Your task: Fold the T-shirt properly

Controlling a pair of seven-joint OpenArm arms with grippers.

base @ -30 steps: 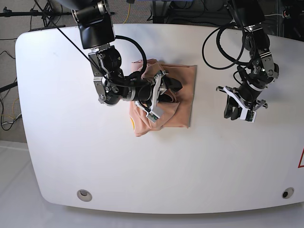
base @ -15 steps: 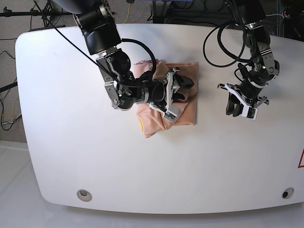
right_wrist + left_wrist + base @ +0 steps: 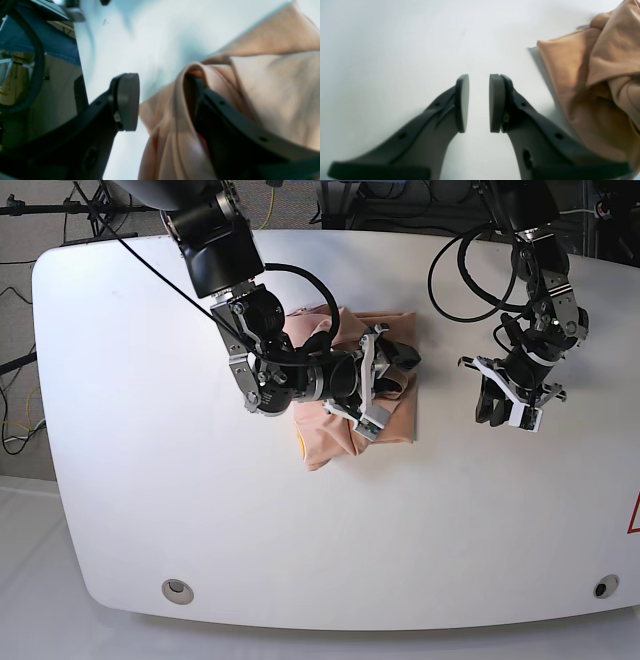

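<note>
The T-shirt [image 3: 365, 395] lies bunched on the table [image 3: 130, 430], beside the left gripper [image 3: 478, 102], whose jaws stand slightly spread and empty. The right gripper [image 3: 162, 105] is over the shirt, jaws spread, one finger under a fold. Soft, light, limp cloth: best pinched at an edge or corner. No containers in view
</note>
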